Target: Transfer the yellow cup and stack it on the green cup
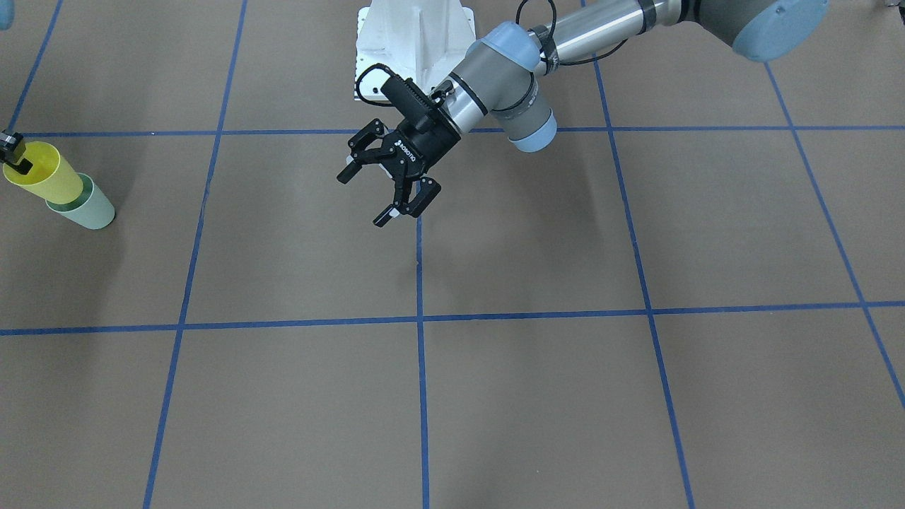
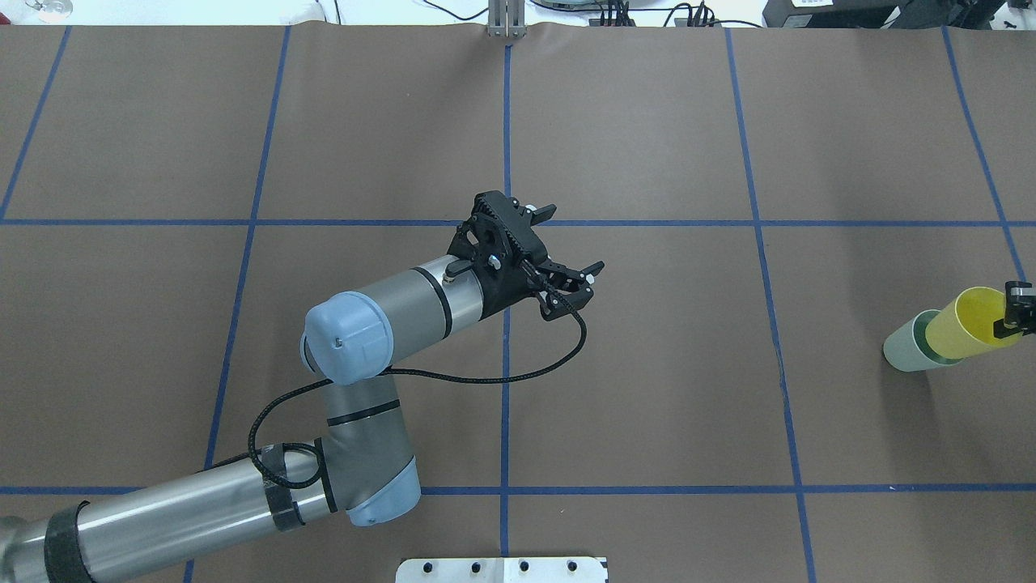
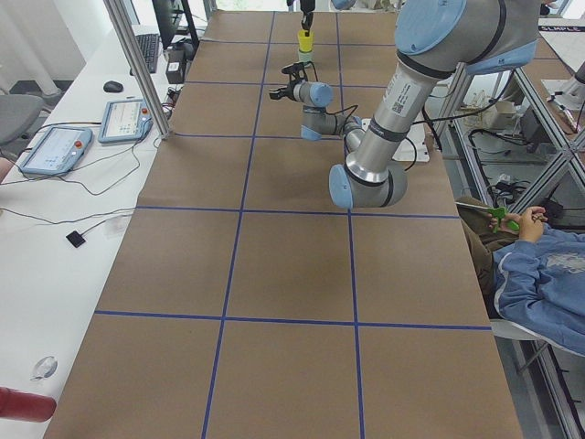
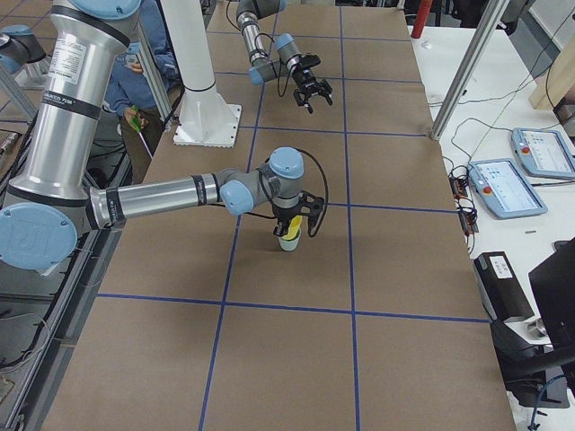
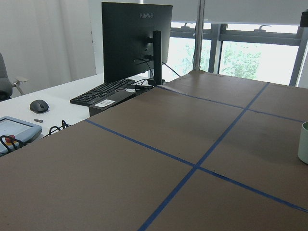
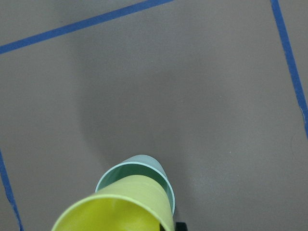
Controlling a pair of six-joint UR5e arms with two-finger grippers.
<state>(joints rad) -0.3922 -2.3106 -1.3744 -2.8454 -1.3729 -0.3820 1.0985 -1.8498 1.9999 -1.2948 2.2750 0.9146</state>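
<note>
Stacking step, seating stage: right gripper point(image 1: 14, 154) clamped on the rim of the yellow cup point(image 1: 44, 173), whose base sits upright in the mouth of the green cup point(image 1: 90, 209), far right on the counter point(image 2: 647, 389) in the overhead view; left gripper point(image 1: 376, 195) agape, empty, mid-counter; next move likely needs lowering and release.

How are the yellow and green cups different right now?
The yellow cup is bright yellow, the green cup pale mint. The green cup stands on the table; the yellow cup's base is in its mouth. The right gripper pinches the yellow cup's rim; nothing holds the green cup. Both are plain tapered tumblers.
</note>
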